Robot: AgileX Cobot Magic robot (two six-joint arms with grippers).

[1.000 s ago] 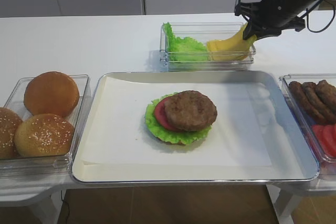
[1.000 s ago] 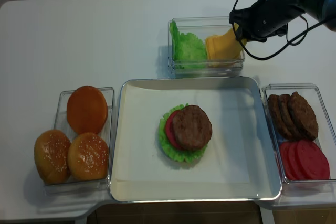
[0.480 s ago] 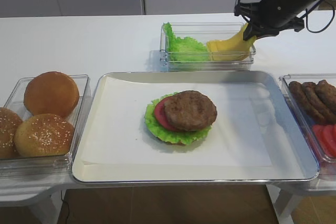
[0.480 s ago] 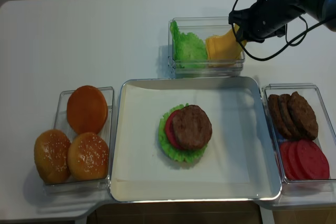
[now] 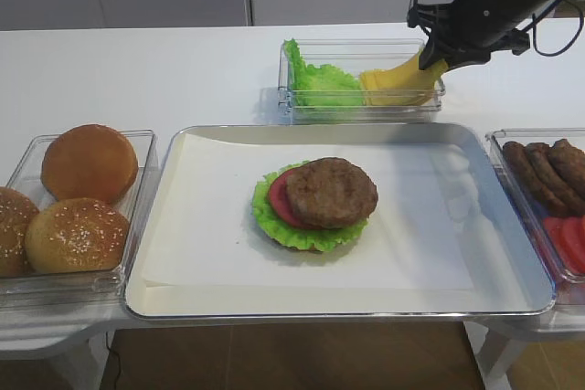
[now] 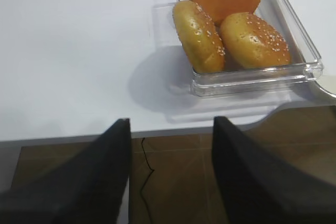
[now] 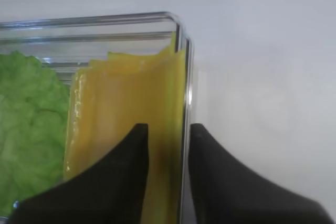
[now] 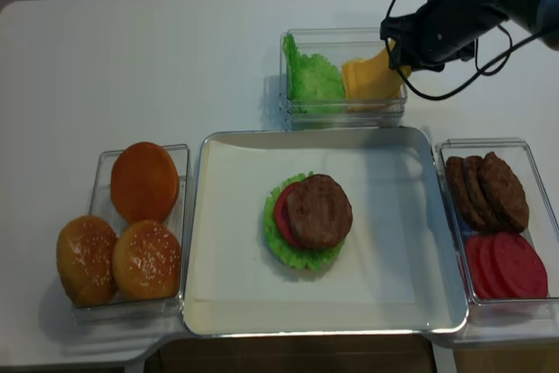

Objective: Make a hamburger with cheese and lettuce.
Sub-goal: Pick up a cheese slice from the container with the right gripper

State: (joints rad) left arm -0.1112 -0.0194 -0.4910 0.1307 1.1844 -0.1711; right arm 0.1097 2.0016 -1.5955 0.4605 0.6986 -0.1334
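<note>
Roughly halfway, by the look of the hamburger [image 5: 315, 203] at the middle of the paper-lined tray [image 5: 512, 226] on the table [image 5: 137, 70]: ruffled leaf, tomato slice and brown patty stacked, no yellow on top, no bun crown. Clamped on the cheese [image 5: 407, 79] with the right pincer [image 5: 437, 54], jaws drawn in narrowly on the raised edge of the slice inside the clear bin [image 5: 292, 102] behind the tray, beside the lettuce [image 5: 315, 84]. Curling up from the bin floor toward the pincer, long axis sloping from low near the lettuce to high at the bin's right end, gripped edge pointing up and rightward; in the wrist view, running lengthwise along the bin's right wall. Left to do, judging from the layout: lifting the slice clear, carrying it forward to the patty, laying it flat, then capping with a bun [image 5: 90, 163] from the left. Nothing held in the left pincer [image 6: 168, 129], jaws wide apart over the table edge near the buns.
</note>
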